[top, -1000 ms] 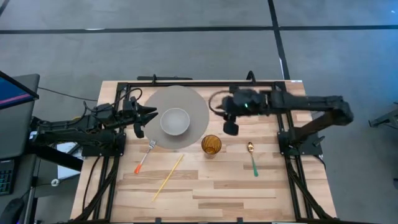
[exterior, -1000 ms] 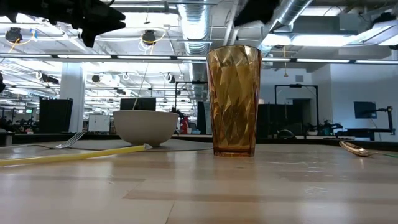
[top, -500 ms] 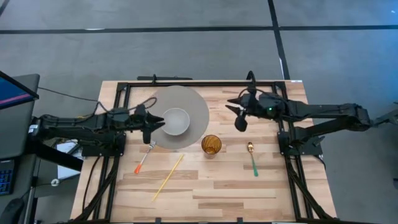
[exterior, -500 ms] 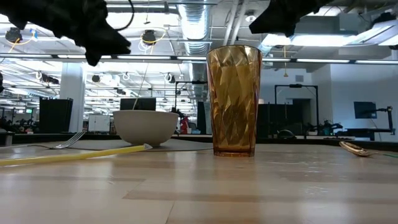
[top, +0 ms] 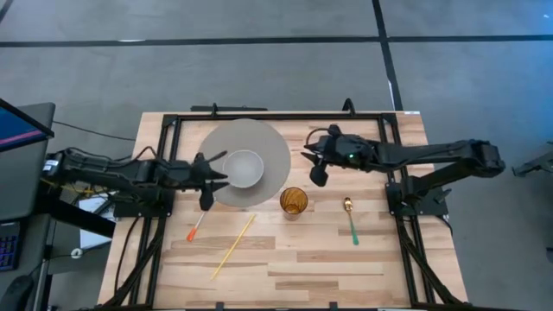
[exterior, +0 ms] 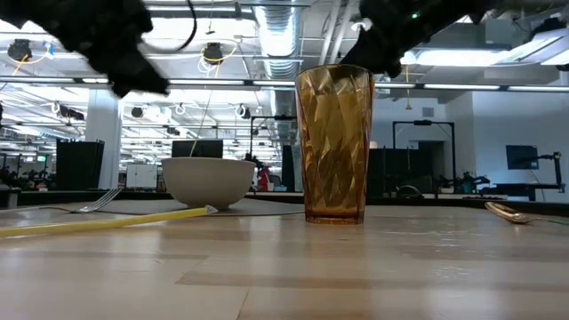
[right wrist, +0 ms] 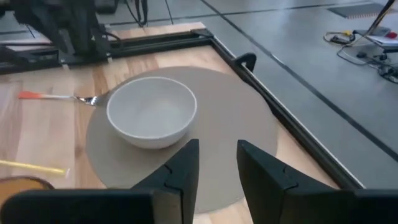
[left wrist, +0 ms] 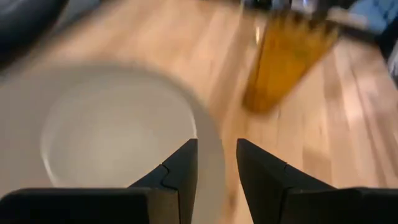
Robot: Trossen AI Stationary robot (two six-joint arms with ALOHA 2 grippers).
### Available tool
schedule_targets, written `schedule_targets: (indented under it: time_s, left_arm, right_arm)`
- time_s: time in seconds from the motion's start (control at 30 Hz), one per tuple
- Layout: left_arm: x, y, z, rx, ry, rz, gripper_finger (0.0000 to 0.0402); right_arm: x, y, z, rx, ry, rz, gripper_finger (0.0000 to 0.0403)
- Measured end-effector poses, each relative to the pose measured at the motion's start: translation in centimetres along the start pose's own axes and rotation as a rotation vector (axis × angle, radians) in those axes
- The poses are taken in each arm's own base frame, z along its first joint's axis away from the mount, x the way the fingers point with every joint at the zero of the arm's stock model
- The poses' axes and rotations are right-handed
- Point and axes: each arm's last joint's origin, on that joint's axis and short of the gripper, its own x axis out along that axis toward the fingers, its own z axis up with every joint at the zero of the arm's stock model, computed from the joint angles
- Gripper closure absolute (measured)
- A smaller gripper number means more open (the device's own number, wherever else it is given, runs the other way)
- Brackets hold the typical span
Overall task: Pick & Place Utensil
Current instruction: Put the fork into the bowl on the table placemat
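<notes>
A fork with an orange handle (top: 200, 221) lies on the wood by the near-left rim of the grey round mat (top: 276, 155), tines toward the mat. A spoon with a green handle (top: 351, 221) lies right of the amber glass (top: 294, 200). A yellow chopstick (top: 233, 246) lies slanted near the fork. My left gripper (top: 220, 180) hovers open over the mat's left edge, beside the white bowl (top: 244, 168) and just beyond the fork. My right gripper (top: 307, 160) hovers open off the mat's right edge, pointing at the bowl (right wrist: 151, 111).
The bowl rests on the mat. The glass (exterior: 334, 142) stands upright between fork and spoon. A black frame (top: 276, 115) runs along the table's far edge and both sides. Bare wood lies toward the near edge.
My left gripper has moved toward the near edge and somewhat right, coming lower beside the bowl and closer to the fork. My right gripper swung toward the right edge, then back toward the mat, and sits lower now. Nothing on the table has moved.
</notes>
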Motion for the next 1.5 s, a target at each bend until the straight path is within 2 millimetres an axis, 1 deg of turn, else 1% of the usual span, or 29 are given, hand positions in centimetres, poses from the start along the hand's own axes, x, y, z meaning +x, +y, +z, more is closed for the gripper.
schedule_targets:
  time_s: [0.07,0.17,0.27,0.43,0.53,0.63,0.77,1.07,1.2,1.3,1.5]
  left_arm:
    - [-0.1,-0.1,-1.1,-0.065,0.11,-0.006,0.0289]
    - [-0.4,-0.1,-2.5,-0.17,0.258,0.012,0.0289]
    - [-0.6,-0.4,-3.5,-0.243,0.344,-0.004,0.0289]
    - [-0.4,-1.3,-4.7,-0.331,0.456,-0.071,0.0289]
    - [-0.2,-1.7,-5.4,-0.381,0.562,-0.097,0.0289]
    - [0.2,-2.0,-6.2,-0.413,0.666,-0.066,0.0289]
    - [0.8,-1.9,-7.4,-0.383,0.776,0.035,0.0289]
    - [2.7,-2.1,-9.1,-0.352,0.921,0.173,0.0289]
    - [3.2,-2.3,-9.5,-0.391,0.96,0.205,0.0289]
    - [3.2,-2.4,-9.6,-0.407,0.984,0.186,0.0289]
    - [2.8,-2.3,-9.3,-0.443,0.972,0.164,0.0289]
  right_arm:
    - [0.7,0.2,0.0,0.015,-0.022,0.004,0.0301]
    - [1.1,0.4,0.3,0.036,-0.067,0.008,0.0301]
    - [1.0,0.4,0.7,0.047,-0.098,0.009,0.0301]
    - [0.3,0.2,1.2,0.051,-0.128,0.011,0.0301]
    - [-0.1,0.1,1.4,0.054,-0.139,0.012,0.0301]
    - [-0.1,0.1,1.5,0.055,-0.146,0.012,0.0301]
    - [0.1,0.1,1.4,0.053,-0.14,0.01,0.0301]
    - [0.1,0.1,1.3,0.049,-0.129,0.01,0.0301]
    - [0.1,0.1,1.2,0.047,-0.122,0.01,0.0301]
    - [0.1,0.1,1.2,0.045,-0.118,0.01,0.0301]
    - [0.1,0.1,1.2,0.046,-0.121,0.01,0.0301]
